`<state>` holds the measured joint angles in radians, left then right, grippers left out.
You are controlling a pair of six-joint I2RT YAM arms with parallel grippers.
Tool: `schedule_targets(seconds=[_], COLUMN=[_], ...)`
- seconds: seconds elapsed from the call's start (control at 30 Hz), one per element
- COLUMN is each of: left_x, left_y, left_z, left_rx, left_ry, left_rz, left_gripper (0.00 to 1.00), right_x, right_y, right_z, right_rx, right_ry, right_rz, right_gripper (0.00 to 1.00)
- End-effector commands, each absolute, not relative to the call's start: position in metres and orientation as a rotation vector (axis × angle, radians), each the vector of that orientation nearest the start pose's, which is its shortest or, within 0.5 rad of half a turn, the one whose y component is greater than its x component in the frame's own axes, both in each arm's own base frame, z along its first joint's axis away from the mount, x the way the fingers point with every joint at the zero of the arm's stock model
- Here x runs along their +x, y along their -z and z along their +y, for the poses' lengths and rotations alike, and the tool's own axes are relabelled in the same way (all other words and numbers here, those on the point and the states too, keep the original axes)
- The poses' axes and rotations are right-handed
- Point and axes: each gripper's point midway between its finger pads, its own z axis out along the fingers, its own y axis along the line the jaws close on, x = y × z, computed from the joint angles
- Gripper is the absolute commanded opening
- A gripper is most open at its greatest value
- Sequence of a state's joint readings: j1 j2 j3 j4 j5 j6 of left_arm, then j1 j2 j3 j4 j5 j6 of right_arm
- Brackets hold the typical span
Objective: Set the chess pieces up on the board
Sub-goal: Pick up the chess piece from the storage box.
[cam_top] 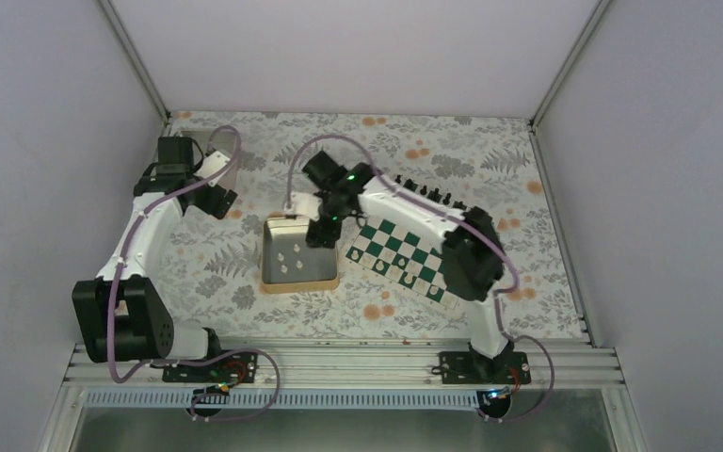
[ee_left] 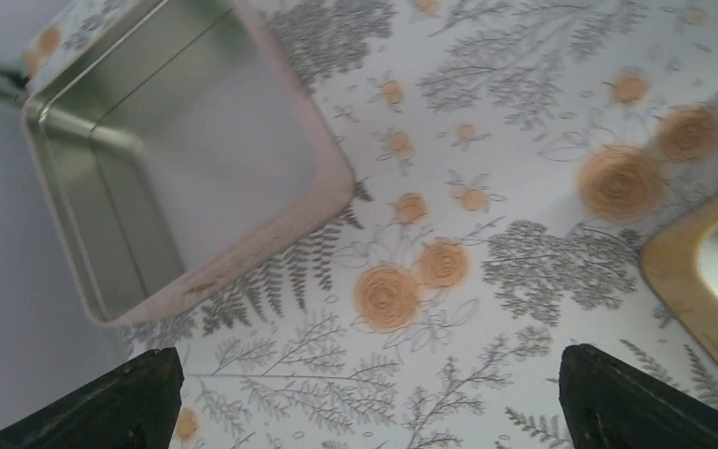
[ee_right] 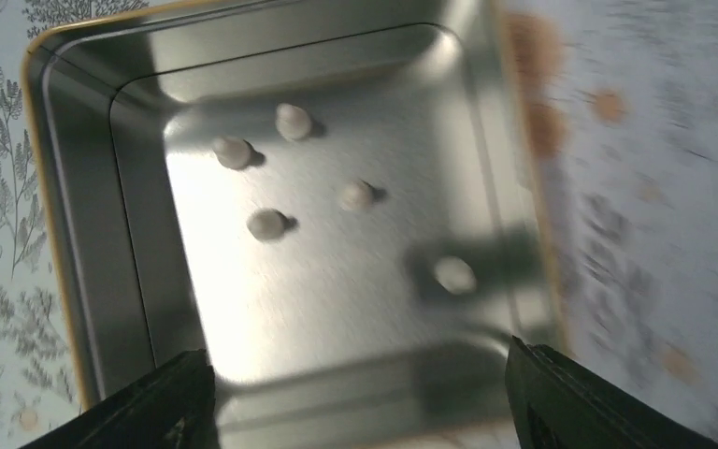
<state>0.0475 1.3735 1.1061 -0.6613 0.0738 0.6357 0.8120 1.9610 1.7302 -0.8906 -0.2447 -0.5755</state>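
Several small cream chess pieces [ee_right: 266, 224] lie loose on the floor of a gold-rimmed metal tin [ee_right: 65, 281]; from above they show as pale dots [cam_top: 292, 256]. The green and white board [cam_top: 388, 247] lies tilted just right of the tin, with a few pale pieces [cam_top: 405, 280] along its near edge. My right gripper [ee_right: 360, 402] hangs open over the tin's inside, nothing between its fingers; in the top view it [cam_top: 320, 232] is above the tin's far right corner. My left gripper [ee_left: 369, 402] is open over the bare floral cloth, between a pinkish tray and the tin.
The pinkish square tray [ee_left: 271, 224] sits at the far left [cam_top: 218, 151], and it looks empty inside. A row of tiny black pieces [cam_top: 425, 193] lines the board's far edge. The tin's gold rim [ee_left: 682, 281] shows to the right of the left gripper. Enclosure walls stand on three sides.
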Motion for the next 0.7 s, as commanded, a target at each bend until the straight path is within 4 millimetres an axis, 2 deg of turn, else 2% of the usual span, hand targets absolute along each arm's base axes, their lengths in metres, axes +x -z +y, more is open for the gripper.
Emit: schedule_targets(seconds=[0.0, 0.13, 0.37, 0.67], left_x=[0.378, 0.376, 0.370, 0.368], left_y=[-0.194, -0.206, -0.202, -0.203], left_z=[0.029, 0.043, 0.045, 0.045], left_rx=[0.544, 0.480, 0.446, 0.438], left_ry=[-0.182, -0.142, -0.126, -0.108], left_rz=[2.314, 2.281, 2.271, 2.268], left_gripper=[1.00, 1.00, 1.00, 1.00], right_x=[0.290, 0.290, 0.289, 0.281], right_y=[-0.111, -0.101, -0.084, -0.071], right_z=[0.405, 0.425, 0.434, 0.453], right_rx=[-1.869, -1.873, -1.890, -1.929], right_ry=[-0.411, -0.437, -0.452, -0.473], right_rz=[2.048, 2.026, 2.017, 1.982], right_gripper=[0.79, 0.77, 0.76, 0.64])
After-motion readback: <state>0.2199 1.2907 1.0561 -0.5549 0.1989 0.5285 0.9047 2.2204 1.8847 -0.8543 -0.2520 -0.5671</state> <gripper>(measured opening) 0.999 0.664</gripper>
